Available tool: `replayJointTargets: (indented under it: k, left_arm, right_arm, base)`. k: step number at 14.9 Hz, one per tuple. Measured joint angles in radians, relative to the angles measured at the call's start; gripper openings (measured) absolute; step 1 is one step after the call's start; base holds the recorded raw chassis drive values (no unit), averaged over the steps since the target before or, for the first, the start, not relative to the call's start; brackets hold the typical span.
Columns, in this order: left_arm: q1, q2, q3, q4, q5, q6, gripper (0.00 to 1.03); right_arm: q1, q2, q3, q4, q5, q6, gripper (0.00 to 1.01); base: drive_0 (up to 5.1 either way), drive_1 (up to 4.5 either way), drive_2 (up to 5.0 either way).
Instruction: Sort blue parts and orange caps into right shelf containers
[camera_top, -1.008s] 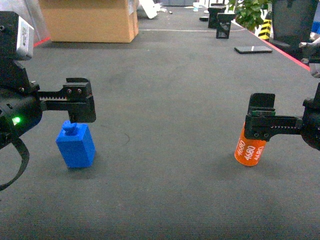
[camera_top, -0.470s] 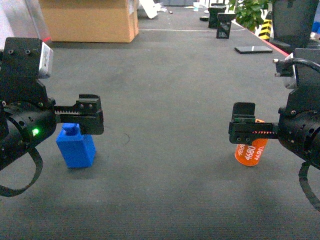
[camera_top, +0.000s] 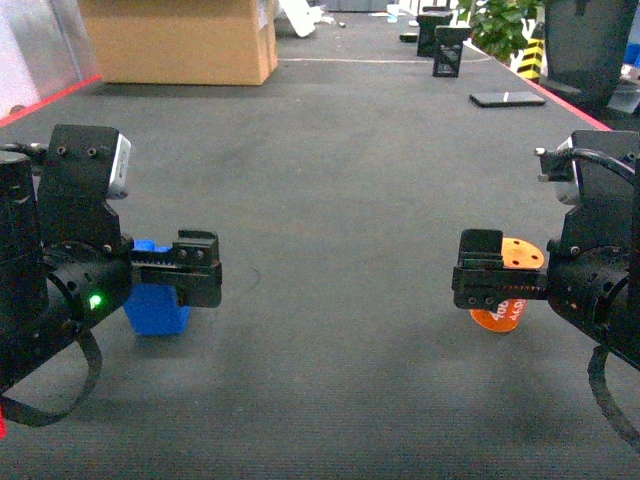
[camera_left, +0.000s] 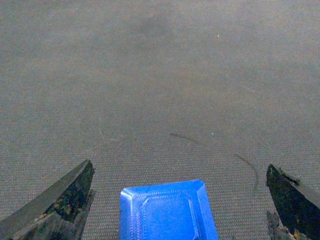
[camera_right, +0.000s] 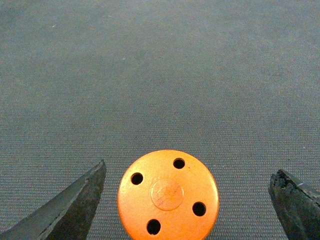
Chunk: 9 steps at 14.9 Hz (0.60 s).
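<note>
The small orange-red round plastic cap (camera_right: 168, 194) stands upright on the dark grey woven-textured mat (camera_top: 340, 200), its axis vertical, and it sits directly between the spread fingers of the right gripper (camera_top: 478, 283). In the right wrist view its flat top, pierced by four small holes around a raised centre disc, lies midway between the two black fingertips (camera_right: 75, 205), with clear mat on either side; those jaws stand wide apart and hold nothing. The closing line looks to run straight across the cap's round wall, so the grasp should need little more than a squeeze, though a smooth curved side could slip.

Left of the cap, well apart from it, the solid bright-blue rectangular plastic block (camera_left: 167, 210) rests on the same mat. Its top face shows a recessed, bevelled panel with fine ridging. The left gripper (camera_top: 198, 282) straddles it likewise, fingers wide open and empty, the block centred between them but low in the left wrist view.

Each arm is nearest its own piece. No blue crates are in view.
</note>
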Motion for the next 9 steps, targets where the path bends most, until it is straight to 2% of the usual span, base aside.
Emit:
replayJointTargets:
  k: [8,9]
  left_arm:
    - [0.004,0.112,0.017,0.011,-0.018,0.0,0.98]
    - [0.004,0.113,0.021,-0.015,-0.023,-0.003,0.93]
  right_arm:
    - [0.0,0.119,0.009,0.025,0.003,0.028,0.98]
    - [0.003,0.144,0.035,0.022,0.031,0.032,0.98]
  base:
    - [0.0,0.0,0.0]
    - [0.0,0.0,0.0]
